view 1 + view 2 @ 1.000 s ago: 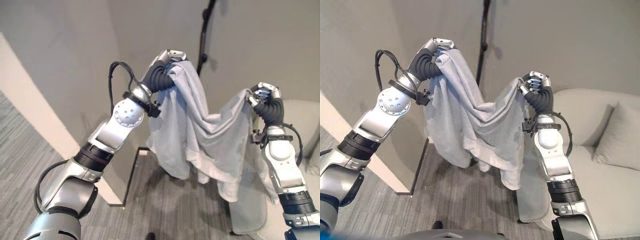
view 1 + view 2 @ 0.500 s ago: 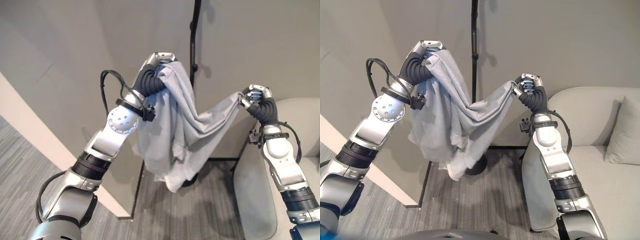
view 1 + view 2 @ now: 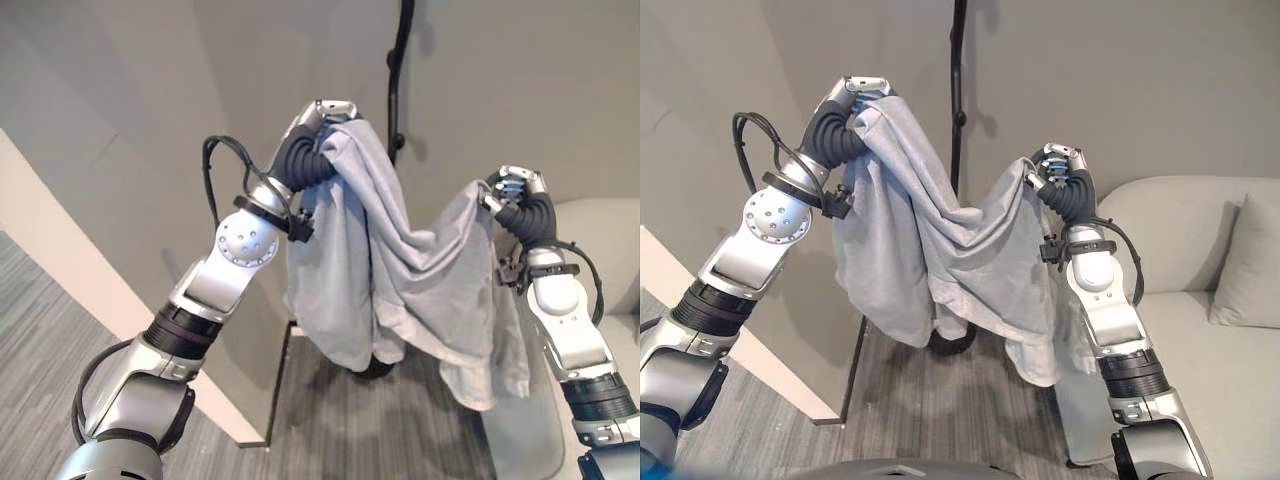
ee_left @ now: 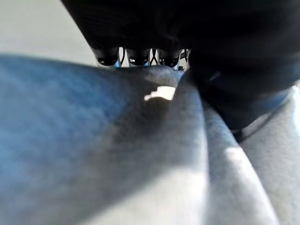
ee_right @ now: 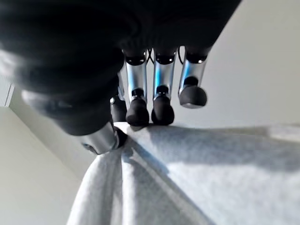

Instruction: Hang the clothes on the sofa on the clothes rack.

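I'm holding the grey garment (image 3: 940, 260) up w/ both hands, spread in front of the black rack pole (image 3: 958, 90). Left hand (image 3: 325, 118) is clamping one top edge, fingers (image 4: 136, 60) curled into the cloth; right hand (image 3: 1060, 165) is pinching the other edge btwn fingers (image 5: 161, 110) and thumb. Cloth is sagging in a deep dip between the two grips, rest hanging below them. The sofa (image 3: 1200, 300) is sitting beyond the right fingers. Risks, imo: right pinch looks thin, so the edge could be slipping out under the cloth's weight; sagging middle could be snagging low on the pole instead of going over a hook.
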Available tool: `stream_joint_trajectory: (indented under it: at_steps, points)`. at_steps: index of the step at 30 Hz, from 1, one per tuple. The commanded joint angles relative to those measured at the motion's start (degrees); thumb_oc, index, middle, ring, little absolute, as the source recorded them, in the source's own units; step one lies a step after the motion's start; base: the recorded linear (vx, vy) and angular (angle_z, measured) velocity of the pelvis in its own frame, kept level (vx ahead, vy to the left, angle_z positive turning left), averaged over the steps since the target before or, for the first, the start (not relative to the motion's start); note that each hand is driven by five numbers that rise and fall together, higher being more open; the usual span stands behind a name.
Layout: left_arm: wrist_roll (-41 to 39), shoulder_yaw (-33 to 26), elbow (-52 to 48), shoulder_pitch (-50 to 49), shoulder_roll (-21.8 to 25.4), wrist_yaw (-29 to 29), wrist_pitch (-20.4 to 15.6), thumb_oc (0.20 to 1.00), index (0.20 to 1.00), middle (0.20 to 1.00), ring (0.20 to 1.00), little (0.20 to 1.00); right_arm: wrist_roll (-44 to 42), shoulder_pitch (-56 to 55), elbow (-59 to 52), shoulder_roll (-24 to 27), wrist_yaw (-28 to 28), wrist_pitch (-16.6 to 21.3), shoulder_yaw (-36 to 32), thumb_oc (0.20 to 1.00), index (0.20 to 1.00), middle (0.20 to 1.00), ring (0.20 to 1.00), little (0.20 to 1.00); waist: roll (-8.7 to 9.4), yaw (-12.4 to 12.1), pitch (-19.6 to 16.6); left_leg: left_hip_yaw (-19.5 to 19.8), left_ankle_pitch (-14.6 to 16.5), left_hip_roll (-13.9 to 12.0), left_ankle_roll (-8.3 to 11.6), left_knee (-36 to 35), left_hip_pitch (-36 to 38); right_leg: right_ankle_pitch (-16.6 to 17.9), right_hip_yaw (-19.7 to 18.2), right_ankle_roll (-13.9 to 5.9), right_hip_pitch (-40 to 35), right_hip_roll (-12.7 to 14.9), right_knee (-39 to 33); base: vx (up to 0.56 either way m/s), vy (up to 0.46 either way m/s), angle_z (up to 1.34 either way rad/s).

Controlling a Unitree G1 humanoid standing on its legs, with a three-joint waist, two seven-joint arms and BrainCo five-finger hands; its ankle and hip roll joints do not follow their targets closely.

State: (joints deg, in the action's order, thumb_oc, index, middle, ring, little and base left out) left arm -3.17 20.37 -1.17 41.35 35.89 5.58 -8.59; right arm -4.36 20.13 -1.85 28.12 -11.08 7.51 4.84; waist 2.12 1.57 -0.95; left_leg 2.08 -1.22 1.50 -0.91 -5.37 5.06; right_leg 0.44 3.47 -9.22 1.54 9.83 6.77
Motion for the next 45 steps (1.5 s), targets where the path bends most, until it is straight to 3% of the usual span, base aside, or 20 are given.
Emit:
stream_joint_trajectory:
  at_steps: [1, 4, 5, 6, 8, 9, 10, 13, 24, 32, 34, 35, 36, 37, 40, 42, 44, 45]
  points:
    - [0.7, -1.8, 1.8, 4.3, 1.1, 0.3, -1.6, 0.2, 0.2, 0.2, 0.2, 0.2, 0.6, 3.4, -1.6, -0.5, -0.9, 1.9, -2.0, 0.2, 0.2, 0.2, 0.2, 0.2, 0.99, -1.0, -1.9, 0.4, 5.6, 0.7, -1.39, 2.9, 0.6, 8.8, -4.0, -2.72, 7.1, 1.9, 7.7, 0.11, 0.064, 0.09]
    - [1.4, -2.5, 1.2, 3.5, 1.2, 0.1, -1.5, 0.2, 0.2, 0.2, 0.2, 0.2, 0.8, 3.4, -1.8, -0.3, -0.9, 2.1, -2.3, 0.2, 0.2, 0.2, 0.2, 0.2, 0.75, -0.8, -1.9, 0.6, 5.8, 0.3, -1.24, 2.0, 1.9, 8.0, -3.6, -2.12, 8.5, 0.6, 5.0, 0.12, -0.003, 0.1]
    - [1.6, -2.5, 0.8, 3.5, 1.4, 0.2, -1.5, 0.2, 0.2, 0.2, 0.2, 0.2, 0.5, 3.7, -1.9, -0.1, -1.5, 2.5, -2.9, 0.2, 0.2, 0.2, 0.2, 0.2, 0.97, -0.5, -1.2, 1.3, 6.1, 0.4, -0.98, 1.6, 2.8, 7.8, -2.8, -2.22, 10.7, -0.5, 0.2, 0.25, -0.032, 0.16]
    - [2.2, -2.7, 0.6, 3.5, 1.4, 0.5, -1.7, 0.2, 0.2, 0.2, 0.2, 0.2, 0.6, 4.1, -2.1, 0.5, -1.8, 2.8, -3.4, 0.2, 0.2, 0.2, 0.2, 0.2, 0.94, 0.1, -0.1, 2.5, 6.8, 0.4, -0.64, 1.9, 3.5, 9.1, -2.6, -2.91, 11.7, -1.9, -5.3, 0.23, -0.039, 0.3]
    - [3.1, -2.6, 0.6, 3.5, 1.5, 0.8, -1.9, 0.2, 0.2, 0.2, 0.2, 0.2, 0.8, 4.3, -2.4, 1.2, -2.0, 2.9, -3.9, 0.2, 0.2, 0.2, 0.2, 0.2, 1.48, 0.6, 0.6, 3.4, 6.9, 1.1, -0.35, 2.5, 3.8, 11.0, -2.7, -3.87, 12.3, -2.5, -8.4, 0.12, -0.041, 0.36]
    - [3.1, -2.7, 0.5, 3.7, 1.6, 0.8, -2.1, 0.2, 0.2, 0.2, 0.2, 0.2, 0.8, 4.1, -2.9, 1.5, -2.0, 3.1, -4.6, 0.2, 0.2, 0.2, 0.2, 0.2, 1.57, 0.6, 0.3, 3.7, 7.7, 1.0, -0.27, 2.2, 4.1, 10.3, -3.2, -4.26, 11.3, -3.0, -10.4, 0.13, -0.133, 0.6]
    - [3.0, -2.9, 0.1, 3.4, 1.8, 0.7, -2.2, 0.2, 0.2, 0.2, 0.2, 0.2, 0.8, 3.9, -3.3, 2.1, -1.7, 3.0, -5.3, 0.2, 0.2, 0.2, 0.2, 0.2, 2.6, 0.8, -0.9, 3.9, 7.6, 1.5, 0.16, 1.5, 4.3, 12.7, -3.5, -4.55, 10.2, -2.2, -11.1, 0.19, -0.163, 0.73]
    - [2.7, -2.5, -0.1, 3.1, 1.7, 0.9, -2.2, 0.2, 0.2, 0.2, 0.2, 0.2, 0.3, 3.1, -4.0, 2.7, -1.6, 3.4, -6.4, 0.2, 0.2, 0.2, 0.2, 0.2, 2.79, 1.4, -2.9, 4.7, 7.8, -0.4, 0.97, 0.6, 5.0, 13.7, -3.7, -4.42, 9.3, -2.4, -10.7, 0.22, -0.181, 0.79]
    - [2.3, -2.7, 0.7, 3.0, 1.6, 1.7, -1.7, 0.2, 0.2, 0.2, 0.2, 0.2, -1.4, 2.5, -4.8, 4.3, -1.5, 5.1, -7.6, 0.2, 0.2, 0.2, 0.2, 0.2, 0.55, 3.0, -7.8, 4.3, 9.1, -9.2, 5.39, 0.4, 7.7, 7.8, 1.1, -0.88, 4.3, -6.3, -10.5, 0.16, -0.17, 0.22]
    - [2.0, -4.8, 0.0, 1.3, 2.6, 1.7, -1.4, 0.2, 0.2, 0.2, 0.2, 0.2, -2.8, 3.0, -4.5, 3.9, -0.3, 5.7, -6.4, 0.2, 0.2, 0.2, 0.2, 0.2, -0.83, 1.9, -8.8, 3.5, 9.0, -11.9, 6.93, 0.8, 9.9, 4.7, 2.0, 0.77, 0.4, -8.6, -11.2, 0.06, -0.102, 0.03]
    - [1.6, -5.6, -0.7, 0.8, 2.9, 1.6, -1.4, 0.2, 0.2, 0.2, 0.2, 0.2, -3.6, 3.4, -4.4, 3.9, 0.1, 5.9, -5.7, 0.2, 0.2, 0.2, 0.2, 0.2, -1.33, 1.8, -8.3, 3.9, 8.4, -12.4, 7.27, 4.7, 8.7, 3.8, 2.1, 1.45, -0.4, -9.1, -11.2, 0.01, -0.075, -0.01]
    - [1.6, -5.7, -0.8, 0.8, 2.8, 1.6, -1.5, 0.2, 0.2, 0.2, 0.2, 0.2, -3.8, 3.4, -4.6, 3.8, 0.2, 6.0, -5.5, 0.2, 0.2, 0.2, 0.2, 0.2, -1.37, 1.7, -8.0, 4.0, 7.5, -12.4, 7.45, 6.9, 7.7, 3.5, 1.9, 1.84, -0.7, -9.3, -11.1, -0.09, -0.066, -0.03]
    - [1.4, -5.4, -1.3, 1.5, 2.9, 1.6, -1.4, 0.2, 0.2, 0.2, 0.2, 0.2, -4.3, 3.6, -5.4, 3.9, 0.1, 6.5, -5.9, 0.2, 0.2, 0.2, 0.2, 0.2, -0.5, 1.7, -5.9, 5.6, 3.5, -10.9, 8.74, 16.1, 1.9, 3.2, 2.2, 2.84, -1.8, -8.8, -11.3, -0.12, -0.039, 0.0]
    - [1.3, -5.3, -1.5, 2.1, 2.9, 1.8, -1.4, 0.2, 0.2, 0.2, 0.2, 0.2, -4.4, 3.7, -5.4, 4.1, -0.1, 6.5, -5.9, 0.2, 0.2, 0.2, 0.2, 0.2, 0.03, 1.7, -4.9, 5.7, 1.4, -10.4, 9.01, 19.7, -0.6, 3.3, 2.2, 3.26, -2.4, -8.3, -11.4, -0.12, -0.017, 0.11]
    - [0.7, -5.8, -1.7, 2.9, 2.9, 2.4, -1.7, 0.2, 0.2, 0.2, 0.2, 0.2, -4.2, 3.9, -5.3, 4.3, -0.4, 6.5, -6.2, 0.2, 0.2, 0.2, 0.2, 0.2, 1.02, 2.2, -3.4, 4.0, 2.2, -10.8, 7.61, 23.5, -5.1, 2.6, 3.3, 3.24, -3.2, -7.4, -11.5, -0.06, 0.019, 0.3]
    - [1.0, -5.9, -1.4, 4.0, 2.8, 2.8, -1.9, 0.2, 0.2, 0.2, 0.2, 0.2, -3.6, 4.2, -5.4, 4.4, -0.9, 6.3, -6.6, 0.2, 0.2, 0.2, 0.2, 0.2, 2.19, 2.0, -2.8, 1.2, 5.9, -10.5, 6.25, 19.6, -7.7, 2.6, 3.8, 2.63, -3.2, -5.9, -11.5, -0.03, 0.059, 0.38]
    - [1.0, -5.8, -1.0, 4.7, 2.7, 2.9, -2.2, 0.2, 0.2, 0.2, 0.2, 0.2, -3.5, 4.3, -5.5, 4.2, -1.1, 6.5, -6.9, 0.2, 0.2, 0.2, 0.2, 0.2, 1.91, 1.6, -2.5, 0.1, 4.8, -9.4, 6.3, 13.8, -8.7, 2.9, 3.8, 2.15, -3.1, -5.4, -11.5, -0.01, 0.17, 0.25]
    - [0.8, -5.8, -0.8, 4.1, 2.5, 2.9, -2.7, 0.2, 0.2, 0.2, 0.2, 0.2, -3.3, 3.8, -5.5, 4.3, -1.0, 6.8, -7.5, 0.2, 0.2, 0.2, 0.2, 0.2, 0.38, 1.5, -2.7, -0.3, 3.8, -8.1, 6.3, 7.8, -7.9, 2.4, 3.9, 1.58, -2.6, -5.4, -11.2, 0.0, 0.185, -0.01]
